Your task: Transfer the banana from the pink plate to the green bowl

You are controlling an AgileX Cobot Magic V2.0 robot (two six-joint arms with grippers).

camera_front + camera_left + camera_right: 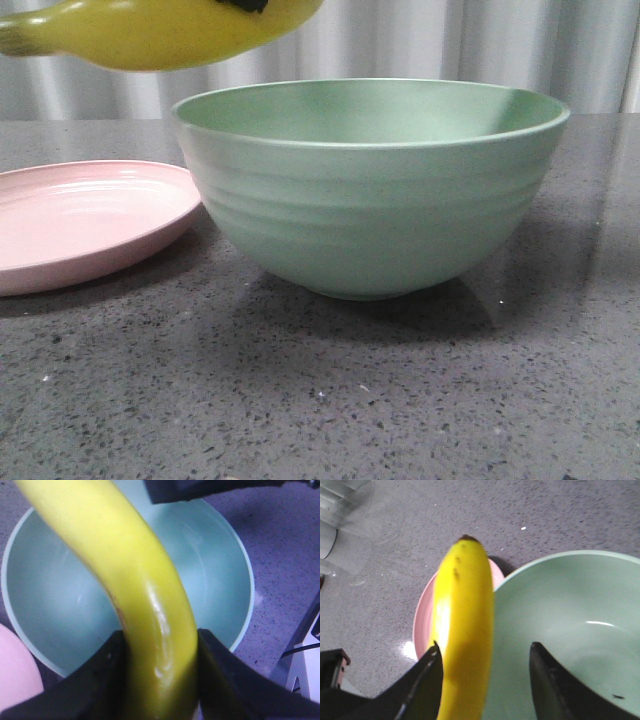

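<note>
The yellow banana point(150, 35) hangs in the air above the gap between the pink plate point(80, 220) and the left rim of the green bowl point(370, 210). In the left wrist view my left gripper point(160, 632) is shut on the banana point(125, 570), with the bowl point(50, 595) below and the plate's edge point(15, 675) beside it. In the right wrist view my right gripper point(485, 643) is open around the banana point(465, 630): one finger is against it and the other stands apart over the bowl point(570, 630). The plate point(422, 615) is empty. The bowl is empty.
The plate and bowl stand side by side on a grey speckled countertop point(320, 400). A pale pleated curtain point(450, 45) hangs behind. A white box with a cable point(305, 675) sits past the bowl in the left wrist view.
</note>
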